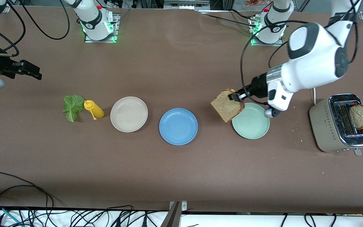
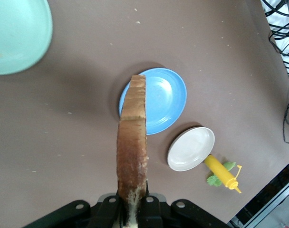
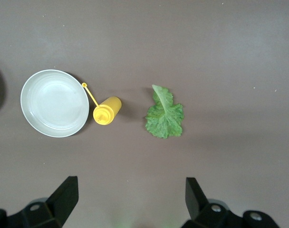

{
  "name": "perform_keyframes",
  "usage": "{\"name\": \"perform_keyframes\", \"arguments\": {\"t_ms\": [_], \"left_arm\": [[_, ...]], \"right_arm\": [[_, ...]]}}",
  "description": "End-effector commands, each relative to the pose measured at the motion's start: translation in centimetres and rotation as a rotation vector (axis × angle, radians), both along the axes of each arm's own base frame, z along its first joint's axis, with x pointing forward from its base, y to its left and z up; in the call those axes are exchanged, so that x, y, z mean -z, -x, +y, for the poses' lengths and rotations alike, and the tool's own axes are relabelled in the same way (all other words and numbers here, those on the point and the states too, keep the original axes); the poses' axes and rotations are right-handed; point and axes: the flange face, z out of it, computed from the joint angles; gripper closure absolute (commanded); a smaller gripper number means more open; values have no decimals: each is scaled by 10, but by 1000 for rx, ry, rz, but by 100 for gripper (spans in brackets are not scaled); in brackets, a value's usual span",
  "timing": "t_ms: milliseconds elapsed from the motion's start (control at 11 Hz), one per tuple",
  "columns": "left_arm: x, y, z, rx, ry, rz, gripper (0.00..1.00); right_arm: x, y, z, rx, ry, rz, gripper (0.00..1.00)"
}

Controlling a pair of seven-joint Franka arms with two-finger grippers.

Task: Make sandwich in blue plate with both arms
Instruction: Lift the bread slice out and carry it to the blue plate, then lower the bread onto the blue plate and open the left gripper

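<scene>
Fingers of our left gripper (image 1: 235, 95) pinch the light, crumbly toast slice (image 1: 227, 105) by its edge over the pale green plate's (image 1: 252, 123) rim, near the blue plate (image 1: 178, 126); the waiting right gripper (image 3: 130, 197) hovers spread above the lettuce (image 3: 164, 114) on the surface

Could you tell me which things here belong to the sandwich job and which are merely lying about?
Job: bread slice in left gripper; blue plate; lettuce leaf; second slice in toaster; open right gripper.
Lying about: beige plate, pale green plate, yellow bottle.
</scene>
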Motion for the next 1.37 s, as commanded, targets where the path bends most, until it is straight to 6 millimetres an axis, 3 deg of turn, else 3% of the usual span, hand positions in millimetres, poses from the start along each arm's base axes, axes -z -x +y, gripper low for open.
{"name": "perform_keyframes", "arguments": {"t_ms": [0, 274, 548, 822, 1096, 1278], "left_arm": [[30, -1, -65, -72, 76, -14, 100], [64, 8, -130, -124, 128, -77, 100], [114, 11, -166, -204, 164, -147, 100], [169, 22, -191, -187, 52, -198, 100], [182, 25, -202, -176, 41, -194, 100], [179, 8, -206, -207, 69, -198, 100]], "right_arm": [[-5, -2, -2, -1, -6, -3, 0], [-5, -1, -1, -3, -5, -2, 0], [-4, -1, -3, 5, -6, 3, 0], [-3, -1, -6, 8, -6, 4, 0], [-4, -1, -6, 18, -5, 3, 0], [-5, -1, -4, 17, -5, 1, 0]]}}
